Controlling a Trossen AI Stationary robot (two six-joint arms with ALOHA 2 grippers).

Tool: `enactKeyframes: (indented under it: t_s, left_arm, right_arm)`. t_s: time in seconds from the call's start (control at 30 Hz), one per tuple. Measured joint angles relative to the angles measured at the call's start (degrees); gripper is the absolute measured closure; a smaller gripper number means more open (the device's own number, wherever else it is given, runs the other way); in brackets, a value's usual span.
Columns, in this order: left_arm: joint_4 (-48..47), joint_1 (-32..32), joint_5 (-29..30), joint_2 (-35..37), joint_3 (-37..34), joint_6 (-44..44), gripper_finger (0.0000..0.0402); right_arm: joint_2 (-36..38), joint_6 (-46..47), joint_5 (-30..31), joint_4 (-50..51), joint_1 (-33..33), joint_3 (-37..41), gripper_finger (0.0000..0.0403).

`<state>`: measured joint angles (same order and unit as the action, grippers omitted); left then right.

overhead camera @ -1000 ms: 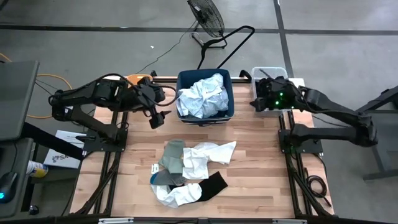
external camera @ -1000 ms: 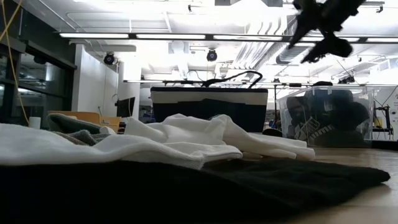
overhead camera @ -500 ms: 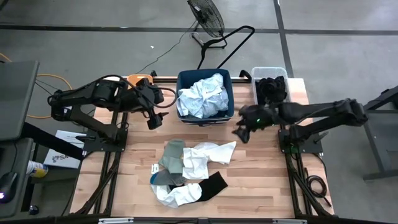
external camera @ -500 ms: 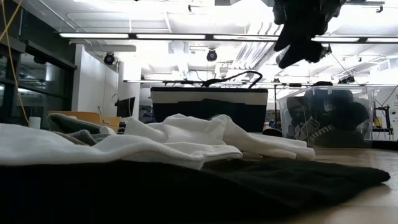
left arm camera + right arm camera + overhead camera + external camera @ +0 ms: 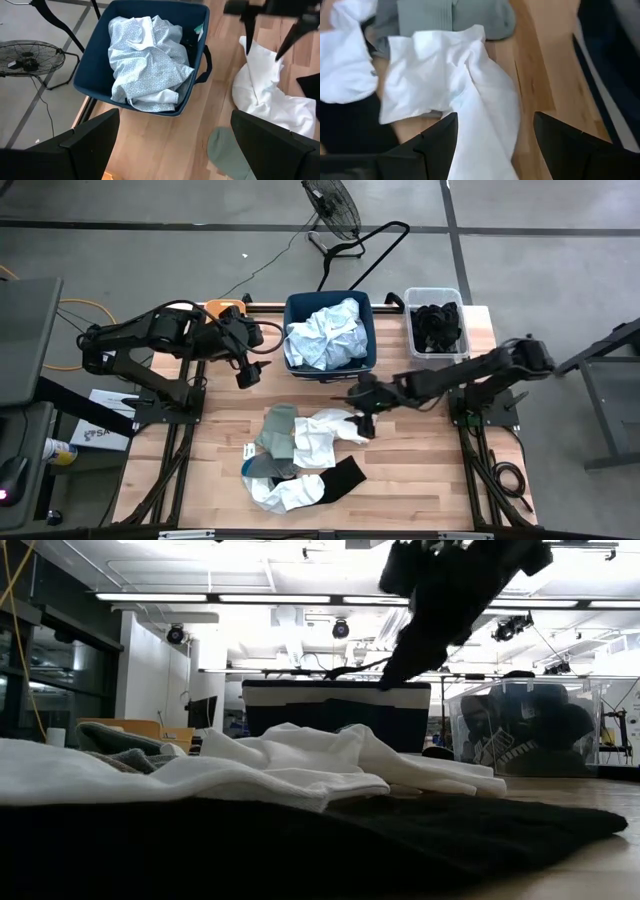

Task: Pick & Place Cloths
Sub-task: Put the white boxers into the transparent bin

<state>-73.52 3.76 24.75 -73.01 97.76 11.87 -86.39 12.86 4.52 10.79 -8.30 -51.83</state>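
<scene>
Above the middle of the wooden table (image 5: 420,445), the right gripper (image 5: 364,408) hangs with its jaws spread and nothing between them, poised over the far right edge of a white garment (image 5: 335,426). That garment tops a loose pile of cloths (image 5: 300,455) lying between the table's centre and its near edge: a grey-green piece (image 5: 277,430) on the left, more white fabric (image 5: 285,493) toward the near edge, a black piece (image 5: 340,475) at the pile's right. In the right wrist view the two dark fingers (image 5: 437,145) frame a raised fold of the white garment (image 5: 470,95), which is the sensible place to bite.

To do this pick well, the gripper should probably descend straight onto that ridge and close on a single layer, so that the grey-green piece touching it is not dragged along. Soft fabric will drape and trail, so a high lift before travelling looks wise.

At the far edge stand a navy bin (image 5: 329,333) already heaped with pale patterned cloth (image 5: 322,335) and, toward the far right corner, a clear bin (image 5: 434,325) holding dark items (image 5: 436,323). The left gripper (image 5: 250,368) waits near the far left, jaws wide and empty.
</scene>
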Motion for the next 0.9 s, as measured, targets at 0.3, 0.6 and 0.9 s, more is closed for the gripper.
enactKeyframes:
  t_s: [0.3, 0.6, 0.9]
  left_arm:
    - [-0.53, 0.0, 0.0, 0.0, 0.02, 0.0, 0.0026]
    - [-0.57, 0.01, -1.31, 0.0, 0.04, -0.01, 0.0026]
    - [-0.57, 0.0, -1.31, 0.0, 0.04, 0.01, 0.0026]
  right_arm:
    - [-9.51, -3.91, -0.14, -8.47, -1.52, 0.0, 0.0152]
    - [-11.67, -3.55, -0.44, -11.79, -3.45, 0.0, 0.0152]
    - [-12.59, 2.53, -0.44, -15.82, -4.37, 0.02, 0.0152]
